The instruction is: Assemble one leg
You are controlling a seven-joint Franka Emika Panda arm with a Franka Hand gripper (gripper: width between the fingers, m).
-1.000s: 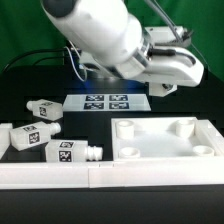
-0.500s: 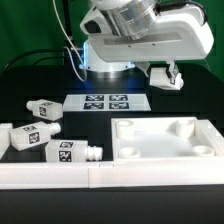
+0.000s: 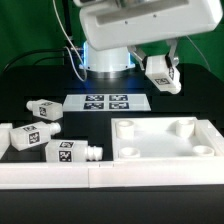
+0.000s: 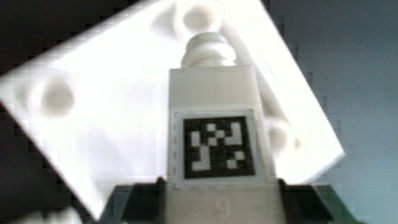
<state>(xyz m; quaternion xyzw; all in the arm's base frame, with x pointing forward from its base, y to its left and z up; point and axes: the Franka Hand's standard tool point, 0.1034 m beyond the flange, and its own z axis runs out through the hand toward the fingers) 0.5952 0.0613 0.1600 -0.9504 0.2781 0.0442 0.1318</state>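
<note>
My gripper (image 3: 165,66) is shut on one leg (image 3: 161,74), a small white block with a black-and-white tag, and holds it high above the table at the exterior view's right. In the wrist view the leg (image 4: 221,125) sits between my fingers (image 4: 134,200), peg end pointing away, over the white square top (image 4: 107,90). The top (image 3: 165,138) lies on the table at the front right, with round corner holes. Three more legs (image 3: 42,108) (image 3: 28,135) (image 3: 72,151) lie at the left.
The marker board (image 3: 108,101) lies flat behind the top, near the robot base (image 3: 108,60). A white rail (image 3: 110,177) runs along the table's front edge.
The arm has swung and risen, with its body now at the frame's top. The gripper with the leg has moved well up and sideways and the leg now hangs clearly visible above the top's far side.
</note>
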